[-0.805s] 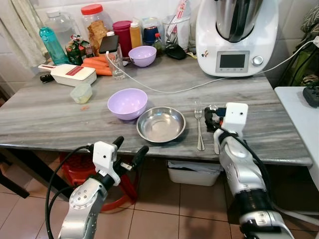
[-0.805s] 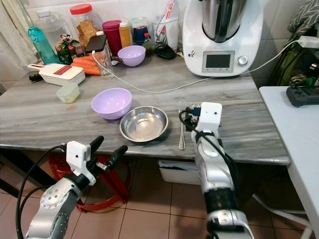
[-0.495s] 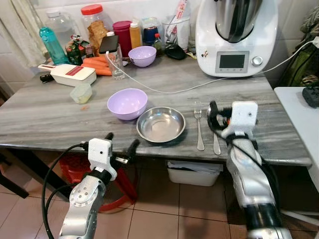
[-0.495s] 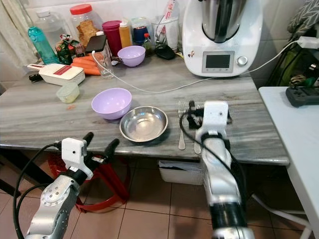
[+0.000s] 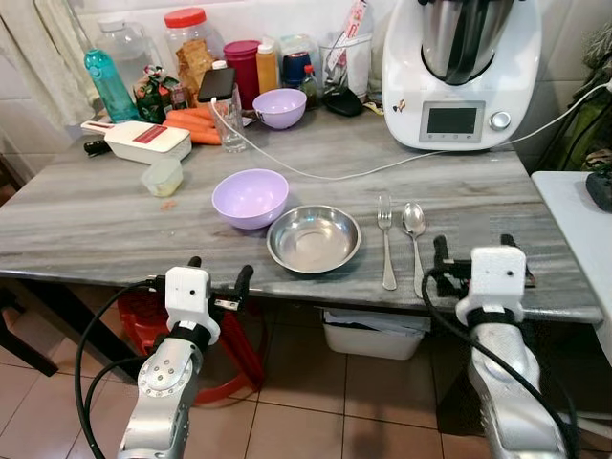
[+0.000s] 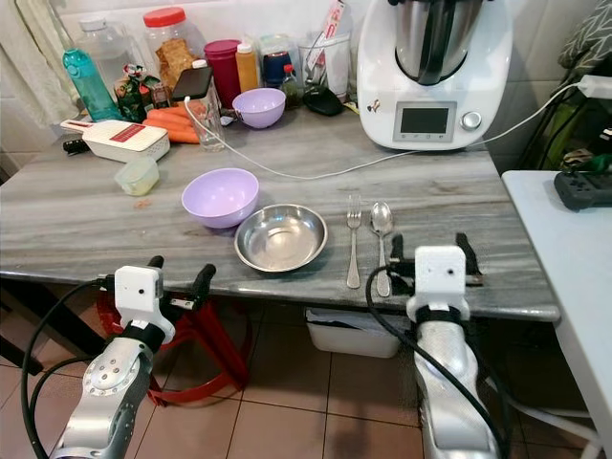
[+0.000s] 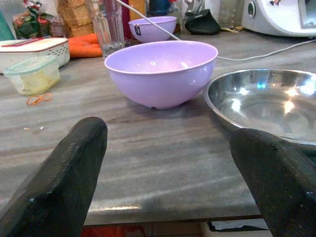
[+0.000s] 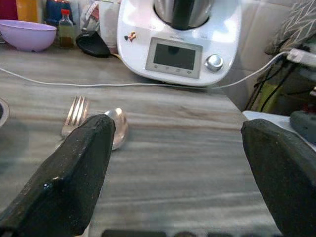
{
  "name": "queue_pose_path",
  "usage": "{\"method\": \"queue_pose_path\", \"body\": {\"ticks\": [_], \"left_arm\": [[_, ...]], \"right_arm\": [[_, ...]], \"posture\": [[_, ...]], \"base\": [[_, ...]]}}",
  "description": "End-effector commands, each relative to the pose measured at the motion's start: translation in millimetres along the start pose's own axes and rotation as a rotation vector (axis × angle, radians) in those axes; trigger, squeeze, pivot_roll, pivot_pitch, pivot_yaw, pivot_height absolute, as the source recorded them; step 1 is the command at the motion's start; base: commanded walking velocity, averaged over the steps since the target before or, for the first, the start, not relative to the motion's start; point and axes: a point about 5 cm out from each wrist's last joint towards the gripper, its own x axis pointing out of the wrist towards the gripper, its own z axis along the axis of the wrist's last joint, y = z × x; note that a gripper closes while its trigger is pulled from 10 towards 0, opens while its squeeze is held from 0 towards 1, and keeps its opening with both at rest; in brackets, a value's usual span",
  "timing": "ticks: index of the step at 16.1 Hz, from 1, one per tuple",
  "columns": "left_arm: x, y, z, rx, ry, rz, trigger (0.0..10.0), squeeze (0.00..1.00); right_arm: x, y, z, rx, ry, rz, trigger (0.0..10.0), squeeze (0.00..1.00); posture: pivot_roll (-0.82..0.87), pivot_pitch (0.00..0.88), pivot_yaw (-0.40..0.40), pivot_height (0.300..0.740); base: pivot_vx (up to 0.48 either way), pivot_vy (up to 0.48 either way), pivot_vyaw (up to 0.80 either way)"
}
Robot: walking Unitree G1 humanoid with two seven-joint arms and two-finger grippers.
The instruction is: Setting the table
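Now | right gripper [image 5: 472, 256] fingers wide apart, empty, beside spoon [image 5: 414, 230] | left gripper [image 5: 218, 275] fingers apart, empty

Grey marble-top table [image 5: 86, 229], white tiled wall [image 5: 287, 14], terracotta floor tiles [image 5: 316, 421], white side table [image 5: 583, 220].

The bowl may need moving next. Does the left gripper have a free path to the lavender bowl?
Probably yes: the left gripper hangs open at the table edge, facing the lavender bowl, with only bare tabletop between.
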Motion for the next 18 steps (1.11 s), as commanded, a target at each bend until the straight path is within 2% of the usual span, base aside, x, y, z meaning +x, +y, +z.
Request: {"method": "queue_pose_path", "body": {"ticks": [1, 3, 5, 7, 9, 10, 11, 14, 18], "left_arm": [[1.9, 2.3, -0.2, 0.019, -0.004, 0.018, 10.0, 0.00], [3.3, 6.9, 0.4, 0.028, -0.011, 0.062, 10.0, 0.00], [2.1, 9.5, -1.2, 0.013, 0.000, 0.081, 10.0, 0.00], [0.4, 11.0, -3.2, 0.018, 0.002, 0.096, 10.0, 0.00], [0.7, 10.7, -3.4, 0.021, 0.003, 0.102, 10.0, 0.00], [1.5, 9.5, -3.9, 0.021, 0.006, 0.105, 10.0, 0.00], [2.0, 7.9, -4.2, 0.031, 0.008, 0.104, 10.0, 0.00], [2.8, 9.2, -5.1, 0.033, 0.015, 0.120, 10.0, 0.00], [3.4, 8.9, -5.1, 0.040, 0.015, 0.118, 10.0, 0.00]], "right_arm": [[-2.0, -2.1, 7.7, -0.003, -0.030, -0.012, 10.0, 1.00], [-4.5, -2.6, 10.8, 0.011, -0.037, -0.006, 10.0, 1.00], [-8.7, 0.0, 8.4, 0.039, -0.019, -0.006, 10.0, 0.78], [-13.4, 7.8, 8.8, 0.059, -0.021, 0.025, 10.0, 0.77], [-13.4, 8.6, 10.4, 0.063, -0.027, 0.030, 10.0, 0.75], [-12.4, 9.2, 10.6, 0.062, -0.022, 0.038, 10.0, 0.71], [-11.5, 8.6, 9.0, 0.067, -0.012, 0.037, 10.0, 0.62], [-11.3, 8.1, 8.9, 0.065, -0.013, 0.040, 10.0, 0.59], [-11.2, 10.7, 8.7, 0.078, -0.014, 0.062, 10.0, 0.48]], "posture": [[-0.11, 0.000, 0.109, 0.740], [-0.11, 0.000, 0.113, 0.740], [-0.11, 0.000, 0.113, 0.740], [-0.11, 0.000, 0.112, 0.740], [-0.11, 0.000, 0.110, 0.740], [-0.11, 0.000, 0.110, 0.740], [-0.11, 0.000, 0.108, 0.740], [-0.11, 0.000, 0.110, 0.740], [-0.11, 0.000, 0.112, 0.740]], "base": [[0.000, 0.000, 0.00], [0.000, 0.000, 0.00], [0.000, 0.000, 0.00], [0.000, 0.000, 0.00], [0.000, 0.000, 0.00], [0.000, 0.000, 0.00], [0.000, 0.000, -0.56], [0.000, 0.000, -0.64], [0.000, 0.000, 0.00]]}}
